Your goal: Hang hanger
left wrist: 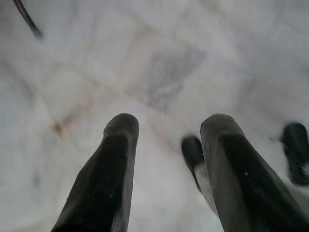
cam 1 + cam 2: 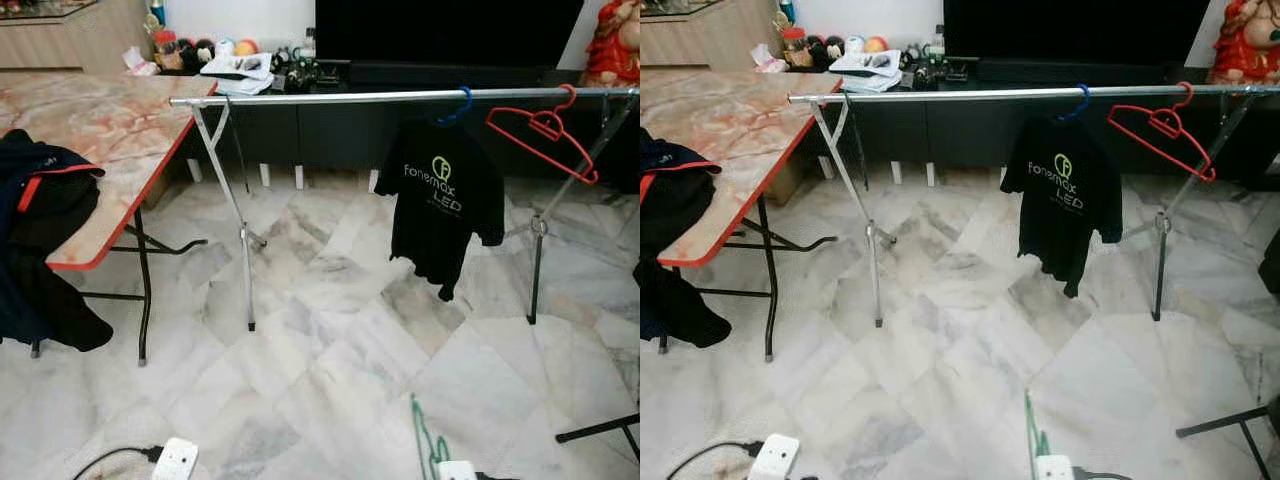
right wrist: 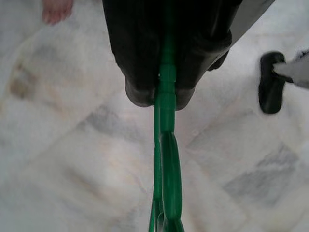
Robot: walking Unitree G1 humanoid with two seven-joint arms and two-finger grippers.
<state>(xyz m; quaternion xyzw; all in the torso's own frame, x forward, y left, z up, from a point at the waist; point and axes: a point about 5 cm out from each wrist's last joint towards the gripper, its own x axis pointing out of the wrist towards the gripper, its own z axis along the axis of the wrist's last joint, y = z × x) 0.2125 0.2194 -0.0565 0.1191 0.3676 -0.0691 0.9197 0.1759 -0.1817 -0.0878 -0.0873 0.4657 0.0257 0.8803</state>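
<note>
A silver clothes rail [image 2: 400, 97] spans the room ahead of me on crossed legs. On it hang a black T-shirt [image 2: 441, 200] on a blue hanger [image 2: 456, 108] and a bare red hanger [image 2: 545, 130]. My right gripper [image 3: 161, 94] is shut on a green hanger [image 3: 165, 159], whose hook [image 2: 428, 445] pokes up at the bottom of the eye views. My left gripper [image 1: 166, 130] hangs open over the marble floor, nothing between its fingers.
A marble-topped folding table [image 2: 110, 130] with dark clothes [image 2: 40, 220] draped on it stands at the left. A dark TV cabinet [image 2: 420, 80] lies behind the rail. The white boxes [image 2: 175, 460] and cables at the bottom of the eye views are parts of my own arms. A person's bare foot [image 3: 55, 9] is close.
</note>
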